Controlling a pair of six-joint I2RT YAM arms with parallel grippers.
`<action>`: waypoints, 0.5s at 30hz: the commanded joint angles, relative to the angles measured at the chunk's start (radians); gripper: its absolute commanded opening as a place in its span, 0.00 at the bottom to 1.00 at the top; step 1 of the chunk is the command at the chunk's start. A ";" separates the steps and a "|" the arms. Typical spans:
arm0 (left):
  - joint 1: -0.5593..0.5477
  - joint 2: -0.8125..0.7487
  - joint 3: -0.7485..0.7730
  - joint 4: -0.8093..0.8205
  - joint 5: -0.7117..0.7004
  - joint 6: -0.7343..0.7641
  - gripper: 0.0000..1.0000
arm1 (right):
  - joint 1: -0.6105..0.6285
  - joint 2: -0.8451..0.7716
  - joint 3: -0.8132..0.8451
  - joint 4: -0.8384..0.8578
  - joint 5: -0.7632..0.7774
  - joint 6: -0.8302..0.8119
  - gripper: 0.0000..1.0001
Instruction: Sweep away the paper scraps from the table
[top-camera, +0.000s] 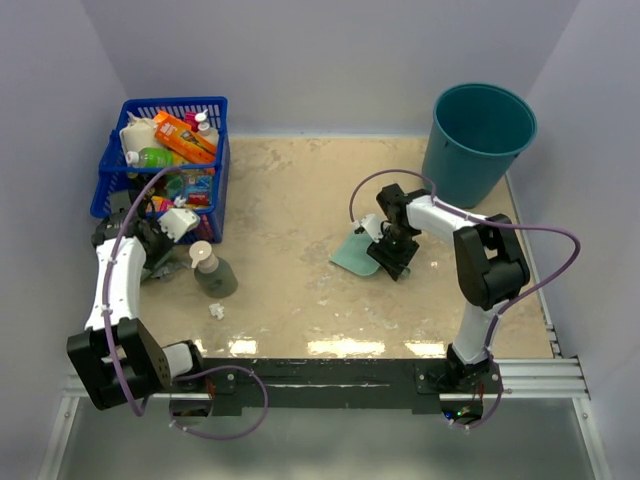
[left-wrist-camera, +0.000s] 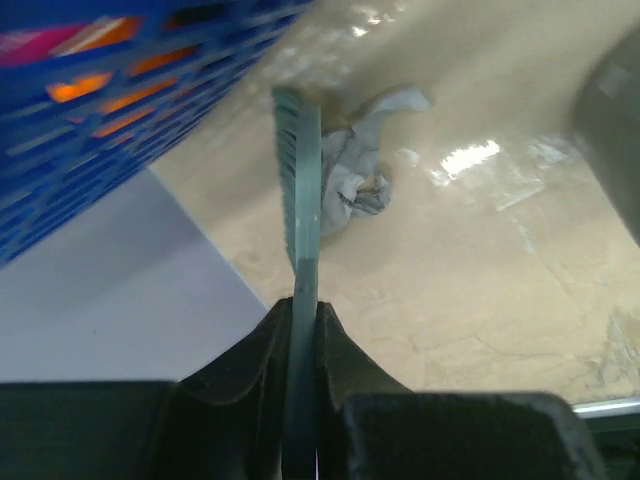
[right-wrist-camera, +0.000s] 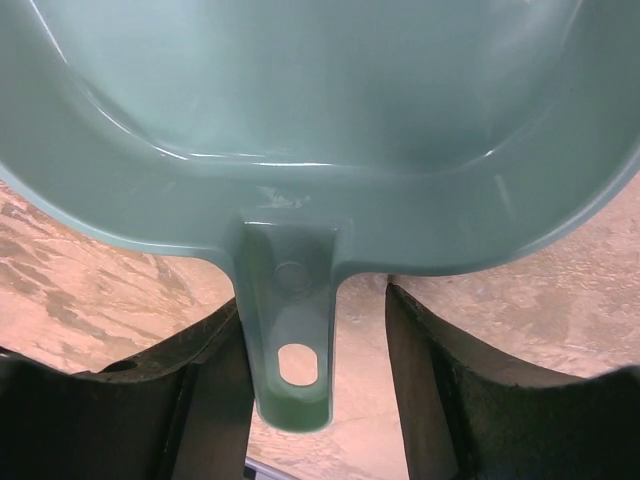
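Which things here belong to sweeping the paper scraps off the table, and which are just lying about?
In the job: small crumpled paper scraps; mottled beige table; thin teal hand brush; teal plastic dustpan; probably the tall teal bucket.
Just lying about: blue plastic basket of bottles; grey-green bottle with pale cap near it.

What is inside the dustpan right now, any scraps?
The right wrist view shows only bare teal plastic inside the dustpan, with nothing lying in it. Its front lip lies outside that frame, and from above the right hand covers its handle end.
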 joint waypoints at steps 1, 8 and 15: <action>-0.007 -0.026 -0.080 -0.220 0.162 0.122 0.00 | 0.003 -0.020 0.025 0.000 -0.018 0.019 0.54; -0.008 -0.104 -0.190 -0.372 0.158 0.211 0.00 | 0.003 -0.008 0.038 0.006 -0.028 0.023 0.55; -0.025 -0.121 -0.160 -0.462 0.270 0.201 0.00 | 0.005 0.009 0.045 0.024 -0.043 0.031 0.55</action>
